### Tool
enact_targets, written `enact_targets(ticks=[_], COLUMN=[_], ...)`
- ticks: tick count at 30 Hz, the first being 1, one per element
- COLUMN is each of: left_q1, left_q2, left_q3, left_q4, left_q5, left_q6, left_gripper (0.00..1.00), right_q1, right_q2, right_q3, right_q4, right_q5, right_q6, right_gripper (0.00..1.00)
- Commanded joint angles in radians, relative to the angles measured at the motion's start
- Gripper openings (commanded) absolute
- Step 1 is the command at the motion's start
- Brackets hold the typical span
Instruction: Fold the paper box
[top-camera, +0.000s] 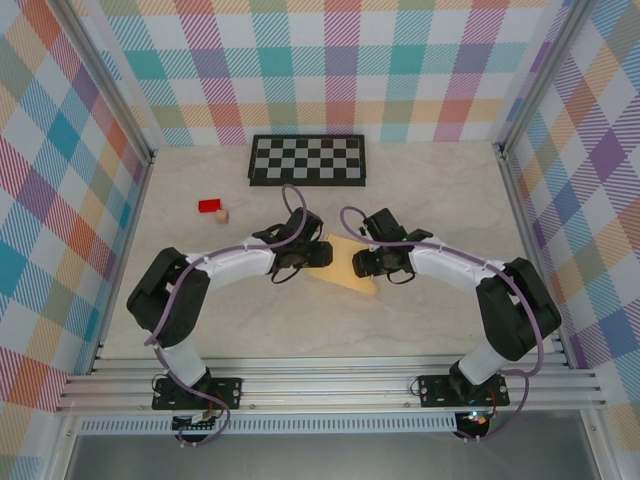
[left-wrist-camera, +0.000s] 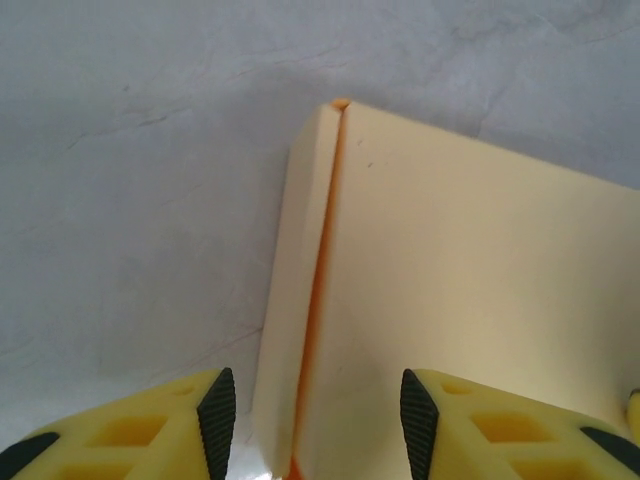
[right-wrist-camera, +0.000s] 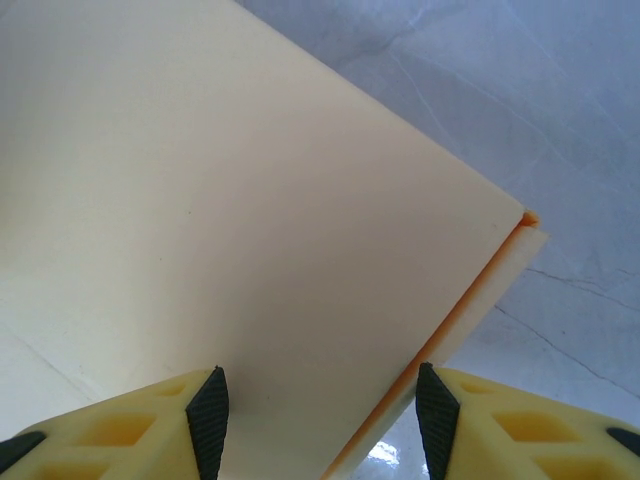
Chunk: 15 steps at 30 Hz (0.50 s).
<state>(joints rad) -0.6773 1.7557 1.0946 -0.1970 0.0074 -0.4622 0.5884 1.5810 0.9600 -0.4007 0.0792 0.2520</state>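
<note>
Top view, left to right.

- Red block (top-camera: 209, 206) and small tan cube (top-camera: 222, 216) sit on the counter (top-camera: 430, 200), at 10 o'clock from the paper box (top-camera: 348, 275).
- Left hand (top-camera: 312, 256) is at the box's 9 o'clock edge. Jaws are parted, straddling a folded side seam; contact unclear.
- Box lies flat mid-counter, between both hands.
- Checkerboard (top-camera: 308, 160) is at 12 o'clock.
- Right hand (top-camera: 358, 263) enters from 3 o'clock, jaws parted over the box face, not clamped.

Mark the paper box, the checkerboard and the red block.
paper box (top-camera: 345, 272): top external view, exposed top face.
checkerboard (top-camera: 308, 159): top external view, middle of the board.
red block (top-camera: 209, 205): top external view, top face.
</note>
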Motion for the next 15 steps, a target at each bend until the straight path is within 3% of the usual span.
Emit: enact_targets(ticks=[1, 15], left_q1=[0.014, 0.035], left_q2=[0.047, 0.057], left_q3=[0.029, -0.104], left_q4=[-0.035, 0.016], left_q5=[-0.008, -0.024], left_q6=[0.032, -0.046], left_gripper=[0.43, 0.26], right_q1=[-0.031, -0.139], right_q2=[-0.007, 0.044], right_q3=[0.003, 0.09], right_q4=[0.025, -0.006], right_q5=[-0.058, -0.124], right_q6=[-0.046, -0.035], right_gripper=[0.55, 0.52])
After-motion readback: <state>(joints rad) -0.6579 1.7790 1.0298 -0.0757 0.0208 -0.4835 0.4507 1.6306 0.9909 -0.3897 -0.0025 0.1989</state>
